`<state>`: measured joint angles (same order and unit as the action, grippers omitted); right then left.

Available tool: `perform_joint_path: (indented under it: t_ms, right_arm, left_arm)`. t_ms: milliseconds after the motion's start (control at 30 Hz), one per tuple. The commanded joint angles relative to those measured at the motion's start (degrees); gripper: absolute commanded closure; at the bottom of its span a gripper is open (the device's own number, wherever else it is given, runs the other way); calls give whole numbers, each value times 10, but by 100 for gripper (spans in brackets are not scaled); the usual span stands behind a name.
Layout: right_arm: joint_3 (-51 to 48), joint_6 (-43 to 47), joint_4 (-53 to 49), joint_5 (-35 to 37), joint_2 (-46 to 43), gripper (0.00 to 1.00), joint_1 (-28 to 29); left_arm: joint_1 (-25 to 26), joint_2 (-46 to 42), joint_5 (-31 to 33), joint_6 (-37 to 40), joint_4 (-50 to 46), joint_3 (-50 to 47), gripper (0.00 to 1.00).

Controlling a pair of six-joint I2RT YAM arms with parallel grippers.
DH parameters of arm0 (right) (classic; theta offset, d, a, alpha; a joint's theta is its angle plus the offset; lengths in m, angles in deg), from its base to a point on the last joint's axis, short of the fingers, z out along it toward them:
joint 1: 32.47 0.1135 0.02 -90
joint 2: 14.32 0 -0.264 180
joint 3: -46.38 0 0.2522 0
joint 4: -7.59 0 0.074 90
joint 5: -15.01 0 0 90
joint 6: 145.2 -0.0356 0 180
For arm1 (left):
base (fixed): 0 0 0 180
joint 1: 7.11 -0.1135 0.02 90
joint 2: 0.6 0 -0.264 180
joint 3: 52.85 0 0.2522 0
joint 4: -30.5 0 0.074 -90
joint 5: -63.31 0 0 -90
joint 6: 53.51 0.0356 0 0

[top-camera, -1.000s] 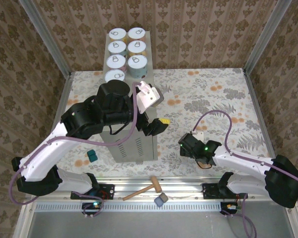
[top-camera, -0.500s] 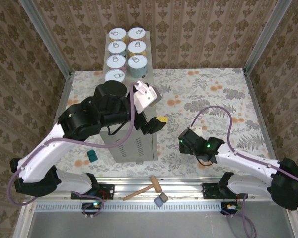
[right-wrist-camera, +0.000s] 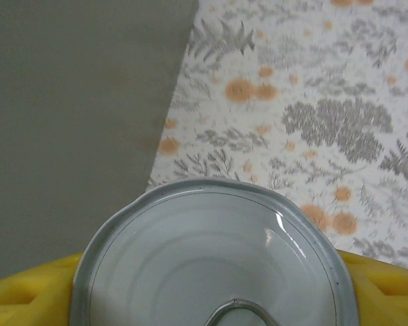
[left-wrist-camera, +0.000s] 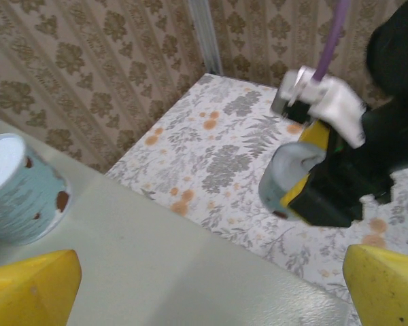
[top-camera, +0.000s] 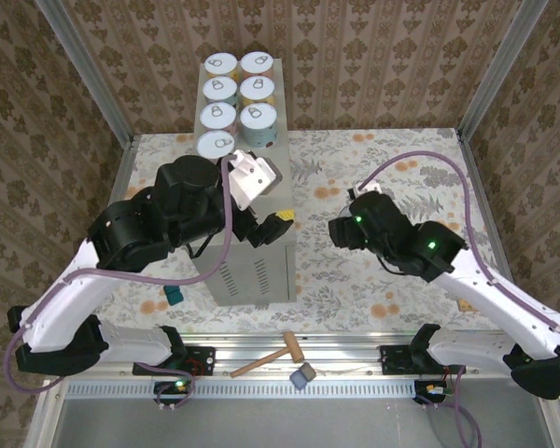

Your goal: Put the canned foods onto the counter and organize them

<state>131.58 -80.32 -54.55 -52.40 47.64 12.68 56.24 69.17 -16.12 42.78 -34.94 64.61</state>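
The counter is a tall beige-grey box in the middle of the floral floor. Several canned foods with pale lids stand in two rows on its far half. A teal one shows at the left of the left wrist view. My left gripper hovers open over the bare near half of the counter top, its yellow fingers wide apart. My right gripper is just right of the counter, shut on a grey-teal can. That can's pull-tab lid sits between yellow pads.
A wooden mallet and a grey block lie on the front rail. A small teal block rests on the floor left of the counter. Patterned walls with metal posts close in the floor.
My right arm has lifted and swung up and left toward the counter's right side with the can in it. My left arm has drawn back slightly to the left over the counter.
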Motion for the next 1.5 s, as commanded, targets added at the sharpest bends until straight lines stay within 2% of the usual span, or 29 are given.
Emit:
perform_joint_path:
  t_ms: [0, 267, 633, 1000, 1467]
  right_arm:
    - [70, 65, -33, -16, 5, 34, -10]
    - [213, 132, -65, -73, 46, 34, -19]
    - [379, 180, -88, -199, 143, 34, -17]
    - [480, 203, -115, -229, 233, 34, 3]
    - [592, 210, -172, -230, 332, 32, 10]
  left_arm:
    - [3, -26, 55, 5, -24, 6, 0]
    - [1, -79, 114, 1, -44, -35, 0]
    - [-37, -135, 125, -15, -50, -85, 0]
    - [-80, -166, 94, -10, -49, -115, 0]
    - [-98, -183, 77, -7, -42, -129, 0]
